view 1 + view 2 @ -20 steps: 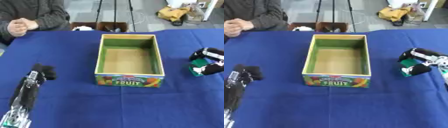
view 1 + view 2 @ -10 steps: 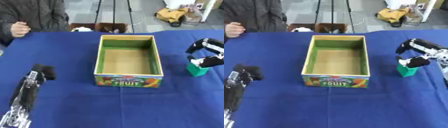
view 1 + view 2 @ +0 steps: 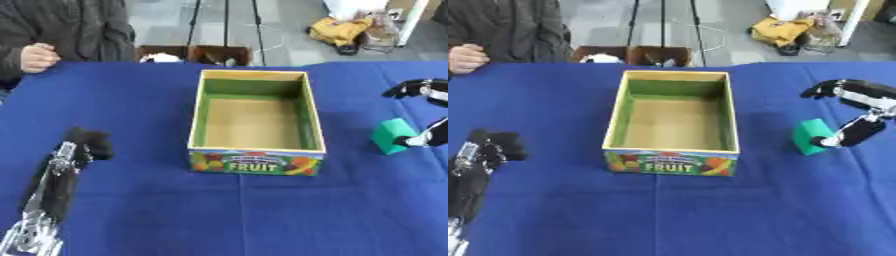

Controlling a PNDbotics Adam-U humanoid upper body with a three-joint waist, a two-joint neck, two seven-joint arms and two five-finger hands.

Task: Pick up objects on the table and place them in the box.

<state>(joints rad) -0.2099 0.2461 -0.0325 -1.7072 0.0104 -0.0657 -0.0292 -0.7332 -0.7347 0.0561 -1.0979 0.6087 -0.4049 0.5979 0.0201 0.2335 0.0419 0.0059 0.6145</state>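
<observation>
Touching the green block (image 3: 808,136) with my right hand's (image 3: 857,111) spread fingers, right of the fruit box (image 3: 672,125); my left hand (image 3: 86,143) rests curled, holding nothing.

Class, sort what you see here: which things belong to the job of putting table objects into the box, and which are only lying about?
Part of the job:
- green block
- fruit box
- right robot hand, beside the block

Just lying about:
- left robot hand, idle
- yellow bag on the floor
- cardboard boxes behind the table
</observation>
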